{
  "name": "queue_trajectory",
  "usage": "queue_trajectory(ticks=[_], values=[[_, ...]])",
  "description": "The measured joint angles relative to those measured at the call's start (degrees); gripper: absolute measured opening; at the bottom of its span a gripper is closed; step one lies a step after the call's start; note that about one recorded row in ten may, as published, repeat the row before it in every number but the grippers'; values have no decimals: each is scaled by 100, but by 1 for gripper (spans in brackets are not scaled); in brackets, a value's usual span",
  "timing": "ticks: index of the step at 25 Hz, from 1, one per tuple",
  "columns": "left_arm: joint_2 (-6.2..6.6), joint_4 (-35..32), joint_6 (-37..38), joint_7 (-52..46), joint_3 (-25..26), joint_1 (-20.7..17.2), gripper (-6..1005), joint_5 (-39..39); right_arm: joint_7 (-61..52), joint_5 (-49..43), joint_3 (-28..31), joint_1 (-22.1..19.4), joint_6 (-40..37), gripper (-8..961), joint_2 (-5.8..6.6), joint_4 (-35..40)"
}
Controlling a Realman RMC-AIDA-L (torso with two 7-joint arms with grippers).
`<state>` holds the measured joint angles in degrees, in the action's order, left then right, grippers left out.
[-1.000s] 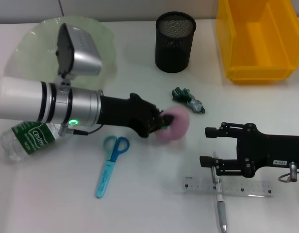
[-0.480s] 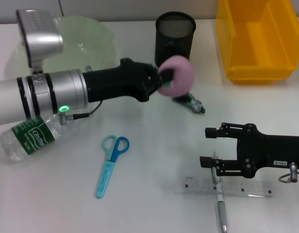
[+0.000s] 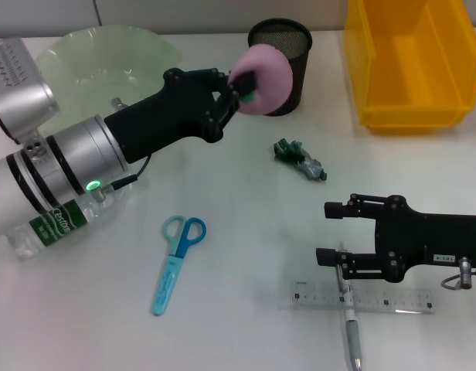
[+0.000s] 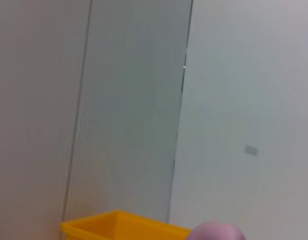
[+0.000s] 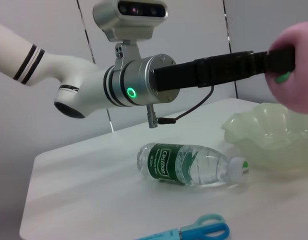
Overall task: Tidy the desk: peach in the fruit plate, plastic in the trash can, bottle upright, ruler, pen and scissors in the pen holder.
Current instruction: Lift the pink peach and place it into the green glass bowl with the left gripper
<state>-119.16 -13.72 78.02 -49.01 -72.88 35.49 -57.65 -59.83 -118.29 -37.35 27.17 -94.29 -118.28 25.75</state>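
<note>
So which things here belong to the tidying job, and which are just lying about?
Job: peach held in left gripper, fruit plate, bottle, scissors, ruler, pen, plastic scrap, pen holder, yellow bin.
Lying about: nothing visible.

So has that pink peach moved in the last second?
Yes. The left gripper has lifted the peach off the table beside the green plastic scrap; it now hangs in front of the black mesh pen holder.

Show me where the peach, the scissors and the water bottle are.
peach (image 3: 267,68), head view, on its pink skin beside the left end effector's grip.
scissors (image 3: 176,264), head view, near the pivot below the handle loops.
water bottle (image 5: 186,165), right wrist view, on its clear body beside the green label.
</note>
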Motion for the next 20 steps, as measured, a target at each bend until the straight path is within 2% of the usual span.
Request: queue_trajectory(ticks=[7,13,20], values=[[-2,58,-99,146,68,2,51,178,3,0,0,-2,-2,759,-2,0],[-2,442,-441,943,50,3,52,1373,5,0,0,-6,-3,759,-2,0],[-1,610,-1239,1753,72,5,53,2411,7,0,0,-9,-1,760,-20,-2]])
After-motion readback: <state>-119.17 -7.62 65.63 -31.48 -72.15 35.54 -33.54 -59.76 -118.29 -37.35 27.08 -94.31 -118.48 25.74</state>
